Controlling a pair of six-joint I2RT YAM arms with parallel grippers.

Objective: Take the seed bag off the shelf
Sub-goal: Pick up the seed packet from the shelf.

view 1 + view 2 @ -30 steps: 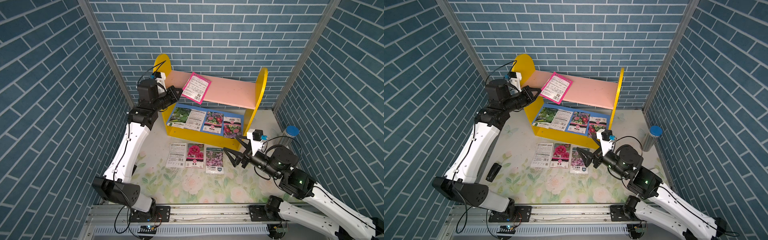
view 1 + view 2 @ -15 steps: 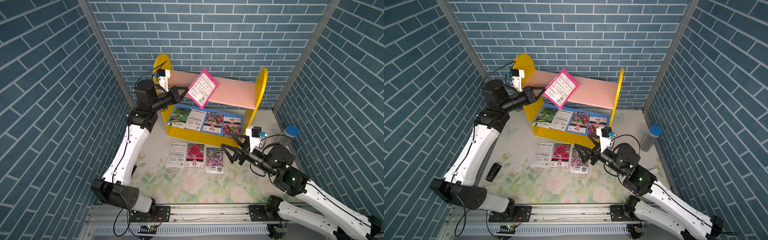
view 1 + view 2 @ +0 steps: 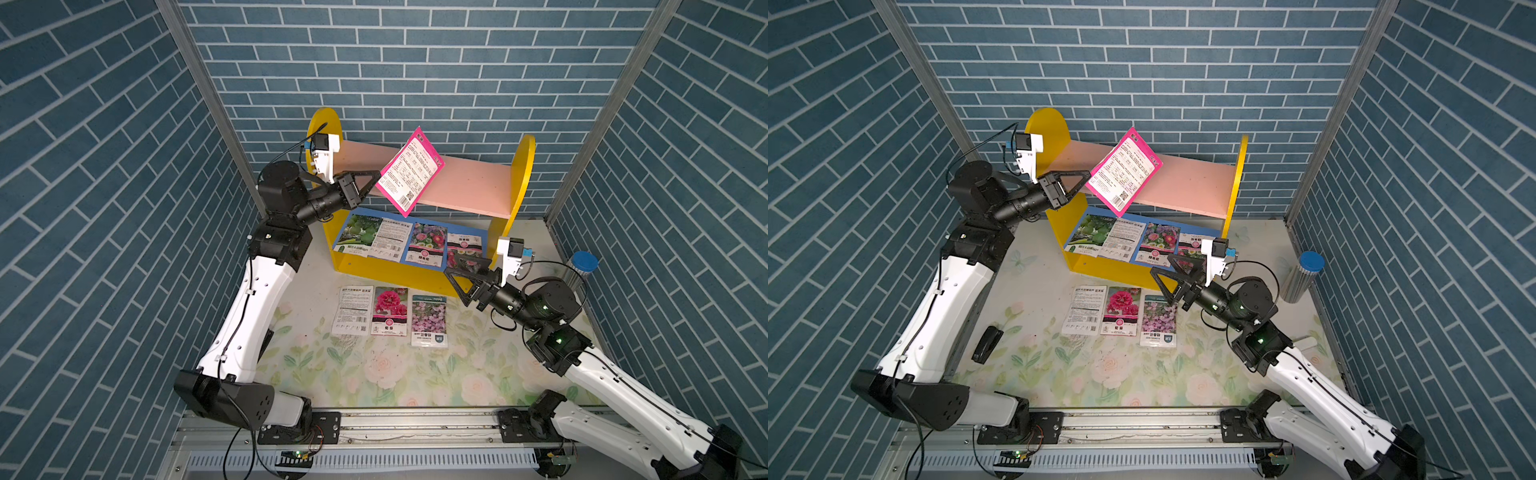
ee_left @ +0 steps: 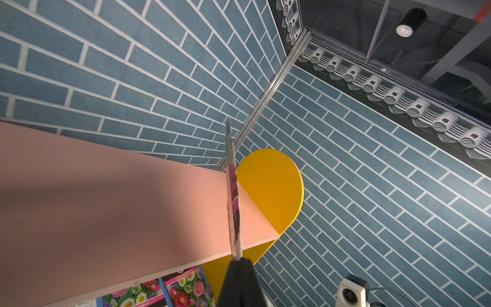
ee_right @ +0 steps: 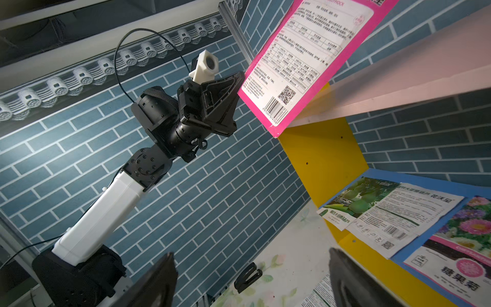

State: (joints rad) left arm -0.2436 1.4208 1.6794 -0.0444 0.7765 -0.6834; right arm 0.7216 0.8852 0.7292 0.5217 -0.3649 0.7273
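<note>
The seed bag [image 3: 409, 172] [image 3: 1125, 172] is pink-edged with a white printed back. It hangs tilted above the pale pink upper board of the shelf [image 3: 469, 187] [image 3: 1183, 183]. My left gripper [image 3: 376, 178] [image 3: 1088, 176] is shut on the bag's edge. In the left wrist view the seed bag [image 4: 232, 191] shows edge-on, rising out of the left gripper [image 4: 240, 261] over the shelf [image 4: 106, 199]. My right gripper [image 3: 451, 264] [image 3: 1160, 266] [image 5: 251, 252] stands open and empty by the shelf's front right. From there the right wrist view looks up at the seed bag [image 5: 305, 61] and the left gripper [image 5: 239, 79].
Several seed packets [image 3: 409, 243] lie on the shelf's blue lower board. Three more packets [image 3: 390, 313] lie on the floral mat in front. A ribbed cylinder with a blue lid [image 3: 582, 268] stands at the right wall. A black clip [image 3: 988, 343] lies near the left arm. Brick walls close three sides.
My left gripper has lifted the seed bag off the upper board, tipping it up and carrying it to the right. The right gripper has risen towards the shelf's front, its jaws slightly narrower.
</note>
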